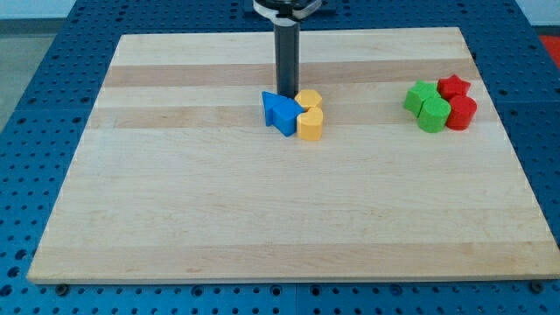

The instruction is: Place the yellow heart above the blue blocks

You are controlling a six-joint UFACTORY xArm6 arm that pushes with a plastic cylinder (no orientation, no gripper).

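Two blue blocks (281,112) sit pressed together near the board's top middle; their shapes are hard to tell apart. A yellow heart (311,123) touches their right side, level with them. A second yellow block (308,98) sits just above the heart, touching the blue blocks' upper right. My tip (287,92) stands at the upper edge of the blue blocks, just left of the upper yellow block, touching or nearly touching both.
A cluster at the view's right holds a green block (421,94), another green block (432,115), a red star (454,87) and a red block (462,113). The wooden board (280,219) lies on a blue perforated table.
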